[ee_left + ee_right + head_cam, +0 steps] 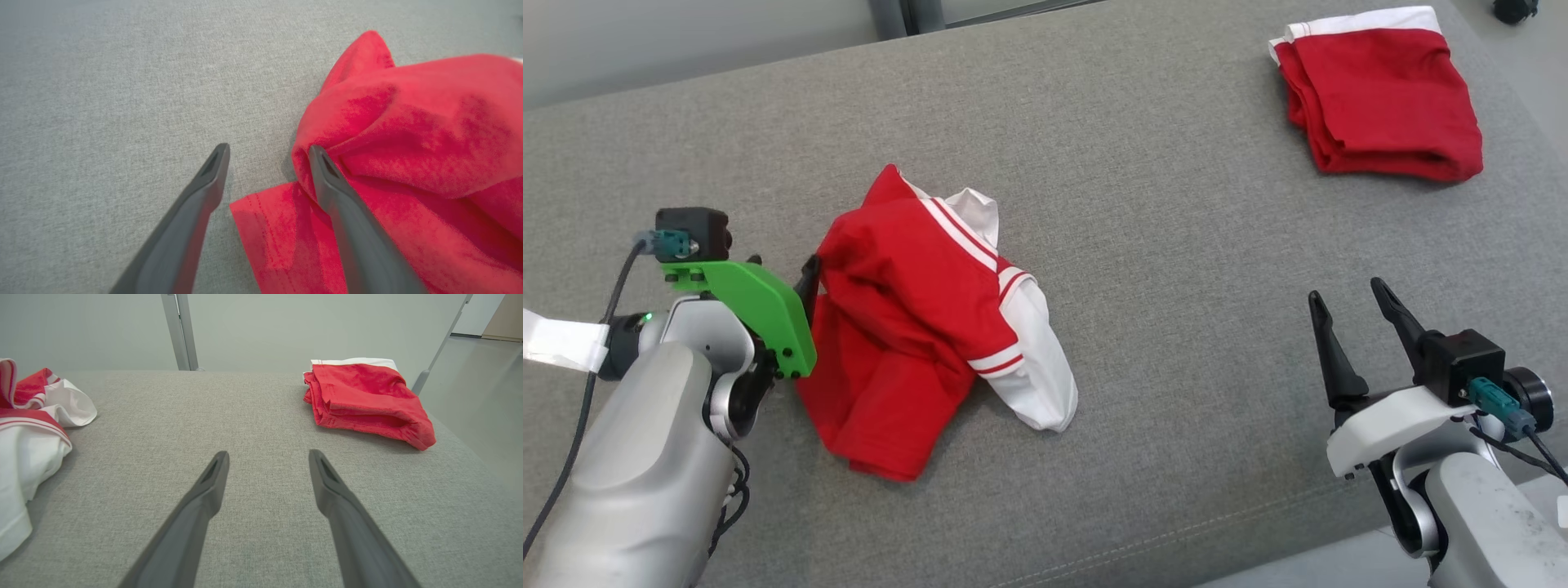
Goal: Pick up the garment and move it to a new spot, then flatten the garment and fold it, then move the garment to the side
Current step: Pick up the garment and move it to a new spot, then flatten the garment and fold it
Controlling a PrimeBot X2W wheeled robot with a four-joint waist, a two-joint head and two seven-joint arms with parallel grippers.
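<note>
Lying crumpled at the left centre of the head view, the red and white garment rested on the grey fabric surface. Its red body was bunched in folds, and a white sleeve with red stripes trailed toward the lower middle of the frame. In the left wrist view the left gripper had its 2 dark fingers wide apart, 1 over bare grey fabric at the lower middle and the other lying against a red fold just right of centre, with nothing pinched between them. In the head view that gripper sat at the garment's left edge, mostly hidden behind its green mount. The right gripper stood at the lower right of the head view, well apart from the garment, its 2 fingers spread wide and holding nothing. Another red garment, folded and showing a white band, lay at the upper right of the head view, near the surface's far corner.
</note>
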